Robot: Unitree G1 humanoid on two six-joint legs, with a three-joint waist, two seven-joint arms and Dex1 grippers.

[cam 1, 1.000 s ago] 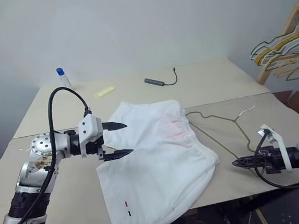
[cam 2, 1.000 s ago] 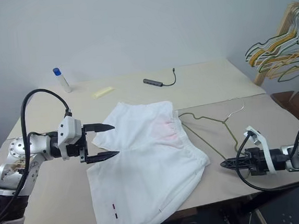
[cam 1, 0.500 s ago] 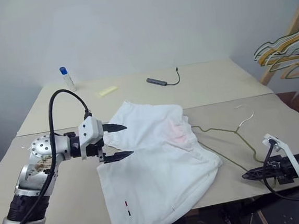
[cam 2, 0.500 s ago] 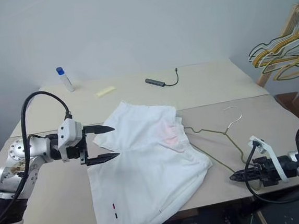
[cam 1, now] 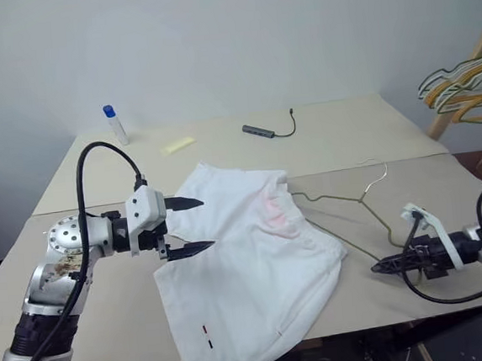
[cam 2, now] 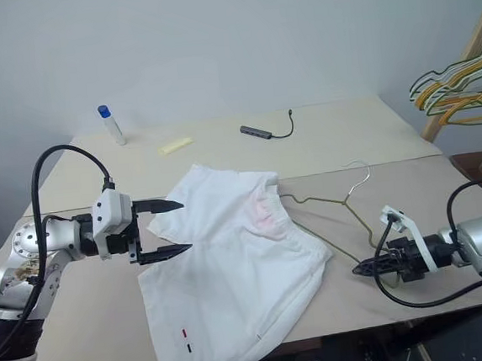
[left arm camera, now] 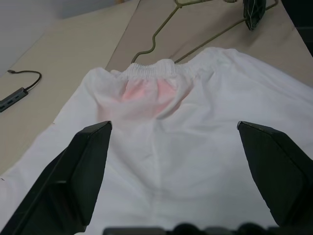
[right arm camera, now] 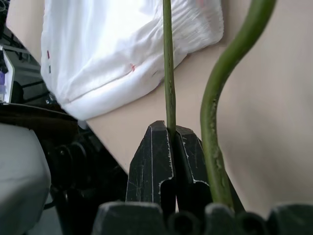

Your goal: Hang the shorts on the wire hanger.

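Observation:
The white shorts [cam 1: 248, 260] lie flat mid-table, pink blotch near the gathered waistband [left arm camera: 151, 67], and one leg hangs over the near edge. The olive wire hanger [cam 1: 344, 197] lies to their right with its hook [cam 1: 378, 169] pointing away. Its left end is hidden at the waistband. My right gripper [right arm camera: 168, 128] is shut on the hanger's lower wire [right arm camera: 167, 73] near the table's front right [cam 1: 377, 266]. My left gripper [cam 1: 208, 224] is open over the shorts' left edge, with nothing between its fingers [left arm camera: 83, 166].
At the back of the table are a blue-capped bottle [cam 1: 115, 124], a yellow piece [cam 1: 177, 145] and a grey adapter on a black cable [cam 1: 262, 130]. A wooden rack with bunched yellow and green hangers [cam 1: 465, 85] stands off the table's right side.
The right gripper, shut on the hanger wire, dipped toward the near edge, then came back left toward the shorts, dragging the hanger. The view shifted a little. The left gripper stayed put.

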